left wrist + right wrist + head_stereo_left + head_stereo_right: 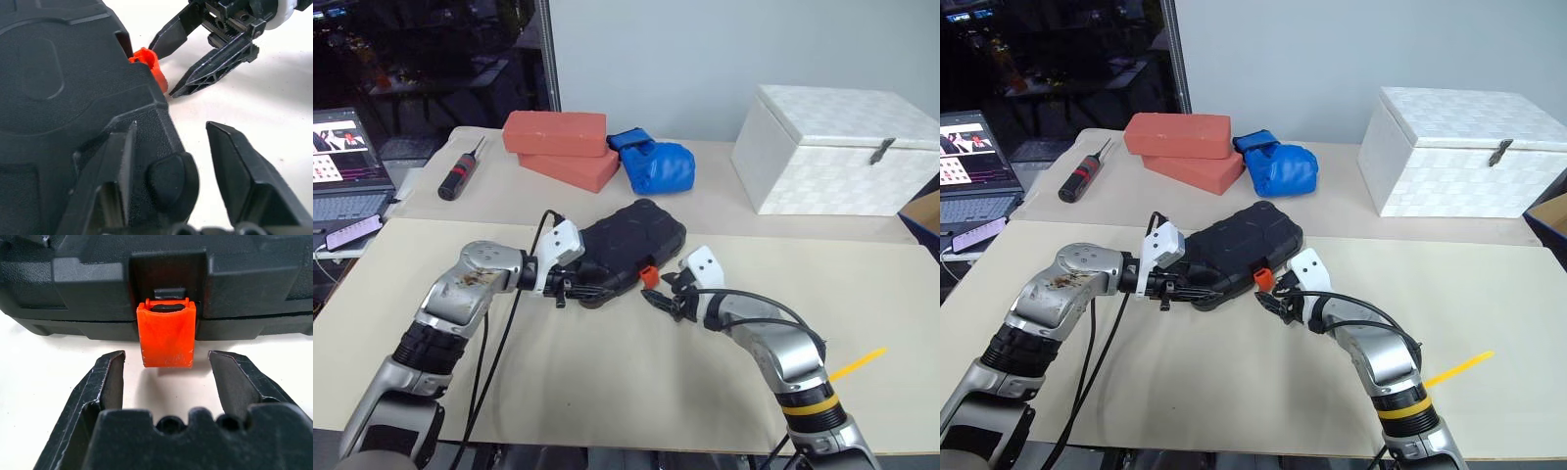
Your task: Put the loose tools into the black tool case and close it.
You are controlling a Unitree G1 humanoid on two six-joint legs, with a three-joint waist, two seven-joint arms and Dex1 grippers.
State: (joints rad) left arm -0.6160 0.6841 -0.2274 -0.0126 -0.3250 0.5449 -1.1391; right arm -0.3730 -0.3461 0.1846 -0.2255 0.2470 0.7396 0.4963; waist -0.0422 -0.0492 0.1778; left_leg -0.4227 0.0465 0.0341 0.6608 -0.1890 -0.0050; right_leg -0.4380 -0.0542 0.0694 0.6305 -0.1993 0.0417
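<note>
At the case's (625,245) near edge, the right gripper (166,374) has its jaws open astride the hanging orange latch (166,335), gripping nothing. The left gripper (171,156), jaws open, straddles the lid's left corner. Case shut mid-table; latching remains, apparently needing an upward press.

I saw the black tool case (1239,252) lying closed on the table (1234,372), its orange latch (1260,278) hanging at the near edge. My left gripper (1178,291) was at the case's near left corner, and my right gripper (1278,300) sat just beside the latch, fingers apart.
</note>
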